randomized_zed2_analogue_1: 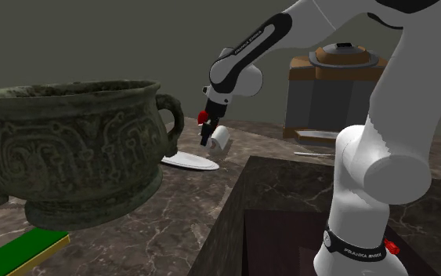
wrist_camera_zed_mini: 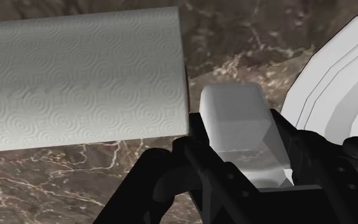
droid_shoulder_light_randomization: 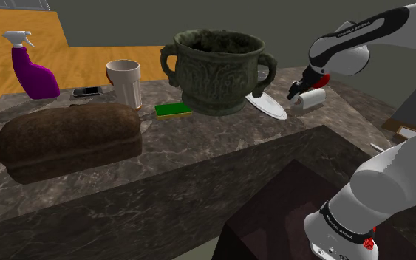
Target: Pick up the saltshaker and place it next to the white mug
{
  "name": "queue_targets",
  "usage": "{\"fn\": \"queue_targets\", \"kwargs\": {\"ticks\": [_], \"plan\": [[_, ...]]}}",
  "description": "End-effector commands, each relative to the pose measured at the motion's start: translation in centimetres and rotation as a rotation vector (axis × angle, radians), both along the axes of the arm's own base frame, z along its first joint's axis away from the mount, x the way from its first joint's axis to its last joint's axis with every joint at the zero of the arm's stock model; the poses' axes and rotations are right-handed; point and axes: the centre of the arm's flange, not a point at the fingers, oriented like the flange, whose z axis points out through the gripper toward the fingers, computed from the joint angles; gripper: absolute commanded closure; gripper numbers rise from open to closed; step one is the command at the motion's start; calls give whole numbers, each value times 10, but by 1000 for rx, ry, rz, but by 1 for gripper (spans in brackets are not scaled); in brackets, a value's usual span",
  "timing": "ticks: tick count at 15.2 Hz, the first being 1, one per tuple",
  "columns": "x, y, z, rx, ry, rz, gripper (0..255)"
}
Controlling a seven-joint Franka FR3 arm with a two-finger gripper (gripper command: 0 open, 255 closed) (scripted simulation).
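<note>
A dark, white-veined marble counter [droid_shoulder_light_randomization: 199, 159] is carrying everything in the shoulder view. An ornate green-bronze pot [droid_shoulder_light_randomization: 217, 70], heavy-looking and two-handled, is standing at its middle. The ribbed white mug [droid_shoulder_light_randomization: 123, 83] is sitting off the pot's left side. Off the pot's right side, the gripper [droid_shoulder_light_randomization: 296, 90] is reaching down between a tilted white plate [droid_shoulder_light_randomization: 267, 105] and a paper towel roll [droid_shoulder_light_randomization: 311, 98] lying on its side.

In the second exterior view, the arm is pointing steeply downward beyond the pot's handle, with the roll just beside the hand.

In the wrist view, the fingers are clenching the saltshaker [wrist_camera_zed_mini: 231, 111], a small, plain white block with rounded corners. The embossed roll is lying just beside it.

I judge the smooth shaker to be at risk of slipping in the grip. The roll may trundle away if nudged. The pot is blocking the way to the mug, so a low carry could clip its handle or the plate.
</note>
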Motion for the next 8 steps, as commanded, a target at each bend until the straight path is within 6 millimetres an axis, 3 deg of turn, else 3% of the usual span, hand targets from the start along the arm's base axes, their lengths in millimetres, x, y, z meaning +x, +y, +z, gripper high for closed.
{"fn": "queue_targets", "kwargs": {"ticks": [1, 4, 5, 8], "plan": [[-1, -1, -3, 4, 6, -2, 255], [-1, -1, -3, 4, 6, -2, 255], [-1, -1, -3, 4, 6, -2, 0], [-1, -1, -3, 4, 5, -2, 0]]}}
